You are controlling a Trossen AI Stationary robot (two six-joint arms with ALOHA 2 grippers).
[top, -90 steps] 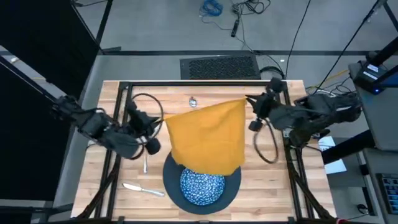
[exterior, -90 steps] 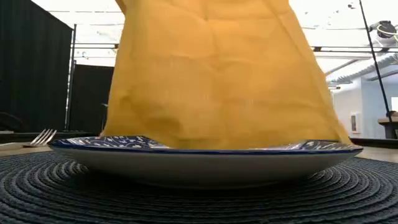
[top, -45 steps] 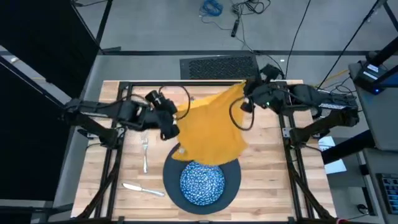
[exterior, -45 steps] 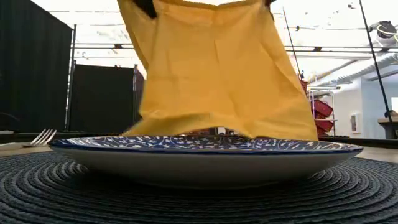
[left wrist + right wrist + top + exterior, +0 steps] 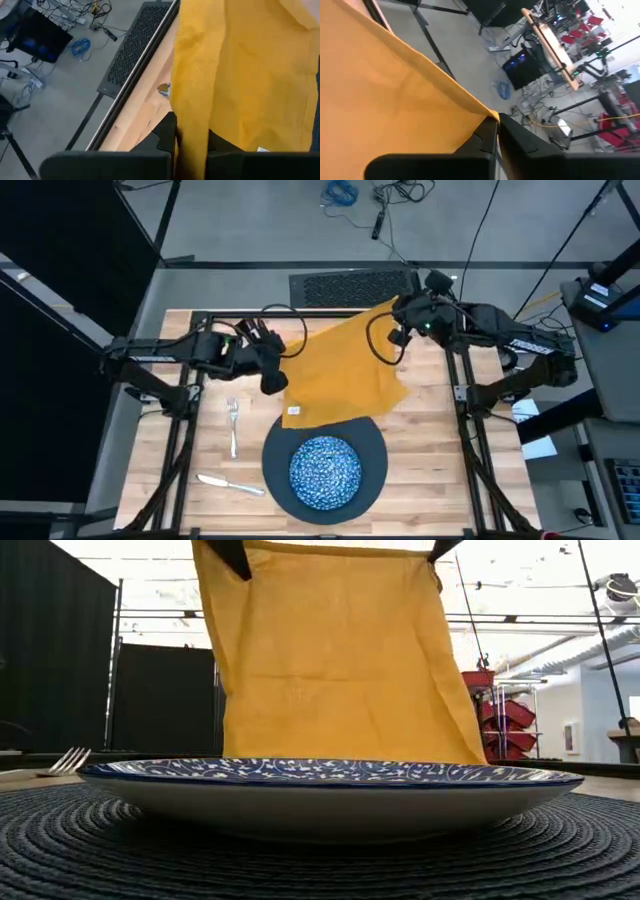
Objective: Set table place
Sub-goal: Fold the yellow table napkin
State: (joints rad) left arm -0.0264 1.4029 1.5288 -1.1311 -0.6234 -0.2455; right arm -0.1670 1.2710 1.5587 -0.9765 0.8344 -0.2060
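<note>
A mustard-yellow napkin (image 5: pixel 340 370) hangs spread between my two grippers over the table's far half. My left gripper (image 5: pixel 274 378) is shut on its left top corner and my right gripper (image 5: pixel 400 328) on its right top corner. In the low view the napkin (image 5: pixel 330 660) hangs as a flat sheet behind a blue-and-white speckled dish (image 5: pixel 330 785), which hides its lower hem. The dish (image 5: pixel 325 470) sits on a dark round woven mat (image 5: pixel 372 480) at the near middle. A fork (image 5: pixel 233 425) and a knife (image 5: pixel 228 483) lie left of the mat. My left gripper pinches the napkin's top edge at its left corner (image 5: pixel 192 131) between its two fingers (image 5: pixel 167 135). The finger shows above that corner (image 5: pixel 232 555). The cloth hangs below, spread flat. My right gripper pinches the napkin's right top corner (image 5: pixel 489 118) between its two fingers (image 5: pixel 517 132), coming from above (image 5: pixel 445 548). The top edge runs nearly straight across to the other gripper, and the cloth hangs below.
A small silvery piece (image 5: pixel 164 89) lies on the wood near the table's far edge, behind the napkin. The black metal frame (image 5: pixel 300 313) runs along the far edge. Bare planks (image 5: pixel 430 450) lie right of the mat.
Both grippers have carried the napkin toward the table's far edge, the left one also swinging in toward the right. The napkin's lower part, which lay over the dish's far rim, has been drawn off it and now hangs flat behind the dish.
</note>
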